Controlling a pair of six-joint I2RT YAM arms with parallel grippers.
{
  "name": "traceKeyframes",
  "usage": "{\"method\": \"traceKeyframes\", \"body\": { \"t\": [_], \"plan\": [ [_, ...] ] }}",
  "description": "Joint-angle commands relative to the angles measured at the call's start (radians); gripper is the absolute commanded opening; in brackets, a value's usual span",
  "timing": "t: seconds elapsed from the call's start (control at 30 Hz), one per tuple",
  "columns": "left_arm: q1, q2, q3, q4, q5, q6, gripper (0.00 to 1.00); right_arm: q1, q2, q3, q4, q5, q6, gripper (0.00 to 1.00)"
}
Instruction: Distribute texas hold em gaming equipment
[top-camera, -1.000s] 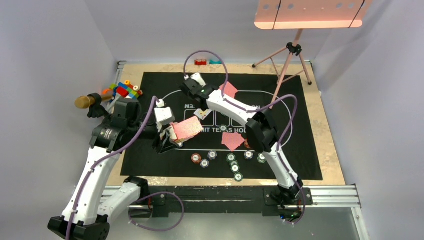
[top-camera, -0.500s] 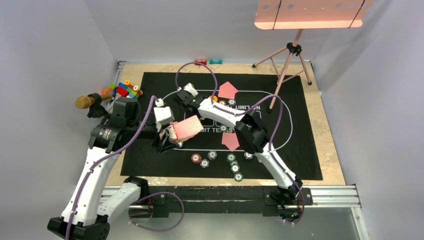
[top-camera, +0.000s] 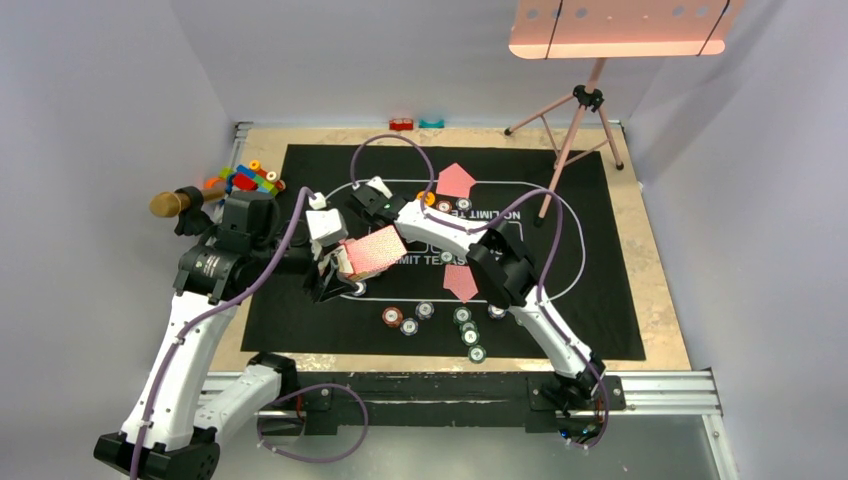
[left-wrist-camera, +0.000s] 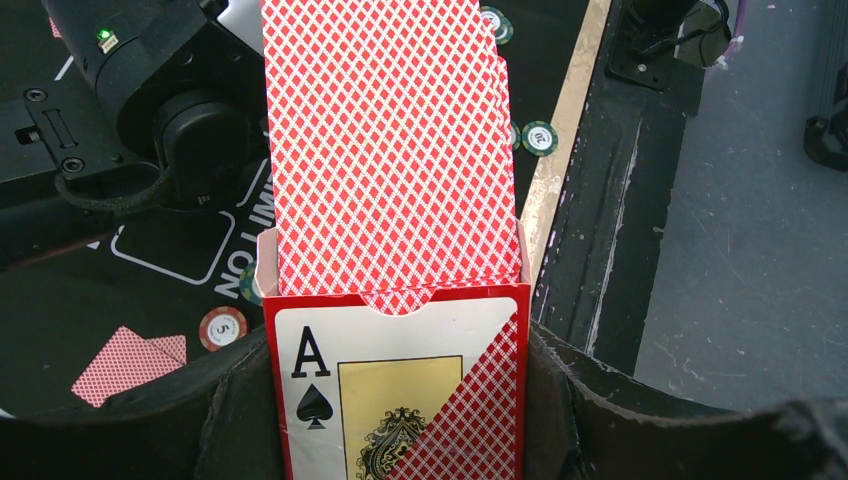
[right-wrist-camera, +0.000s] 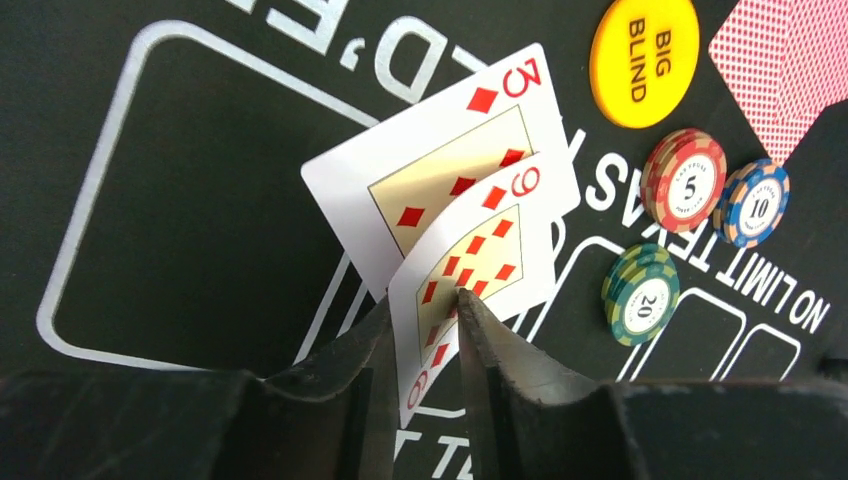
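Right arm has moved a little to the left and toward the near edge over the last second; left arm has barely shifted.

- Step in hand, as I read it: dealing. Two piles of red-backed cards already lie on the black mat (top-camera: 600, 300), one toward the far edge (top-camera: 456, 180) and one nearer the middle (top-camera: 462, 282). A third hand looks to be on its way.
- Right claw (right-wrist-camera: 455, 300): fingers pressed together on one face-up card, a nine of diamonds (right-wrist-camera: 480, 250). The grip is at its lower corner. It is bent up on top of a three of diamonds, which lies flat on the mat, over a white outlined box.
- Left claw (left-wrist-camera: 400, 400): clamped on the card box (left-wrist-camera: 395, 440), held upright, with the deck (left-wrist-camera: 390, 150) standing half out of it. It sits left of middle, just beside the right claw in the top view.
- Near the held card: the yellow "big blind" disc (right-wrist-camera: 643, 62) and red (right-wrist-camera: 686, 180), blue (right-wrist-camera: 757, 203) and green (right-wrist-camera: 641, 293) chip stacks. More chips lie in a row (top-camera: 440, 320) toward the near edge.
- Next move likely calls for lowering the nine flat, then parting the fingers. Being fanned, the pair could slide apart.
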Motion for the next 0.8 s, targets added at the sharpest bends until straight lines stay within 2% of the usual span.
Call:
{"method": "traceKeyframes", "body": {
  "t": [0.0, 0.17, 0.23, 0.47, 0.63, 0.77],
  "plan": [
    [0.009, -0.002, 0.039, 0.02, 0.032, -0.002, 0.0, 0.005, -0.036, -0.028, 0.007, -0.058, 0.031, 0.4],
    [0.009, 0.006, 0.039, 0.026, 0.031, 0.0, 0.0, 0.005, -0.078, -0.081, 0.026, -0.125, 0.044, 0.74],
    [0.009, 0.006, 0.039, 0.025, 0.03, 0.003, 0.0, 0.003, -0.106, -0.094, 0.032, -0.162, 0.058, 0.82],
    [0.009, 0.006, 0.04, 0.016, 0.028, 0.011, 0.0, -0.021, -0.237, -0.137, 0.06, -0.284, 0.083, 0.87],
    [0.009, 0.0, 0.02, 0.02, 0.027, 0.014, 0.0, -0.104, -0.415, -0.254, 0.122, -0.456, 0.153, 0.87],
    [0.009, 0.003, 0.005, 0.038, 0.024, 0.014, 0.0, -0.193, -0.536, -0.256, 0.118, -0.596, 0.232, 0.87]
  ]
}}
